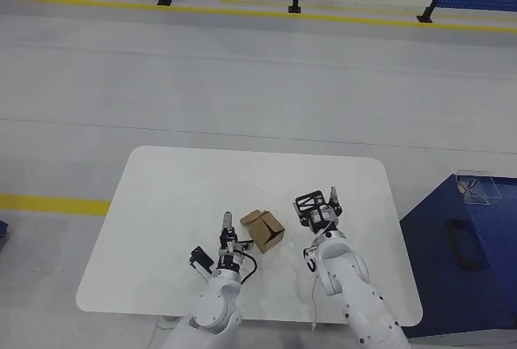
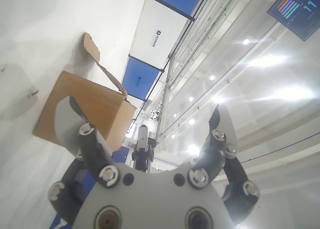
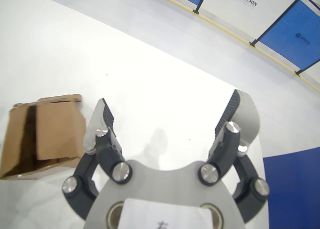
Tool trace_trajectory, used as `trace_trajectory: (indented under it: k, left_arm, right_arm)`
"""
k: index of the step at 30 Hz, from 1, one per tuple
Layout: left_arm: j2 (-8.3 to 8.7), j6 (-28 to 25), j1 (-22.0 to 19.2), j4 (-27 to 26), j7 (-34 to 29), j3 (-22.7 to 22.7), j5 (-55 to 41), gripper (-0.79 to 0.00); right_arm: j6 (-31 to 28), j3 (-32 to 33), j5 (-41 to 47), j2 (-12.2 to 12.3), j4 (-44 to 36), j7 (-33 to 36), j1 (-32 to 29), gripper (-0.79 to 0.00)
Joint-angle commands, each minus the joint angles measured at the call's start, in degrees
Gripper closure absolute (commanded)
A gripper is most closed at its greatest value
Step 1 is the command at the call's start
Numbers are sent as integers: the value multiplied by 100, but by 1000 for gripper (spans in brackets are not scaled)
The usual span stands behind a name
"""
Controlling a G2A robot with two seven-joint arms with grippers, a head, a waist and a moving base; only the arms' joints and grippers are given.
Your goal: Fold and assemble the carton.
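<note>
The carton, a small brown cardboard box, lies a little toward 6 o'clock from the middle of the white table. It is partly erected. In the left wrist view a round-tipped flap sticks out from its far end. In the right wrist view a dark gap runs down one face and the inside is too dark to make out.

The left gripper is at the carton's 9 o'clock, jaws spread wide and empty. One finger covers part of the near face, and whether it touches the carton cannot be told. The right gripper is at 2 o'clock, also agape and holding nothing.
</note>
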Motion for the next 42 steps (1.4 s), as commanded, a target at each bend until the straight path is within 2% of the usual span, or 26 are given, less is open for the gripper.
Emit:
trace_trajectory:
  k: [1, 5, 10, 14, 20, 26, 33, 42]
  left_arm:
    - [-17, 107, -22, -5, -10, -9, -34, -785]
    - [-86, 253, -151, 124, 112, 74, 32, -785]
    - [-177, 404, -249, 298, 5, 242, 15, -785]
    - [-214, 329, -232, 378, -166, 275, 35, -785]
    - [-209, 286, -55, 298, -824, 357, 232, -785]
    - [-89, -23, 446, -327, -1183, -42, 271, -785]
    - [88, 28, 1220, -1312, -1486, -613, 352, -785]
    - [236, 166, 1978, -2406, -1630, -1217, 373, -785]
  right_arm:
    - [-137, 148, 174, 3, 349, 122, 267, -785]
    - [-417, 61, 148, -36, 1190, 273, 878, -785]
    - [-445, 50, 148, -36, 1202, 276, 862, -785]
    - [-936, -155, 170, -66, 1436, 271, 960, -785]
    - [-1140, -606, -35, -172, 1938, 115, 1269, -785]
    - [-1484, -906, -164, -251, 2396, -211, 1569, -785]
    - [-2228, -1145, -206, -291, 2603, -695, 1738, -785]
    - [-2618, -1525, -233, -386, 2455, -954, 1697, -785]
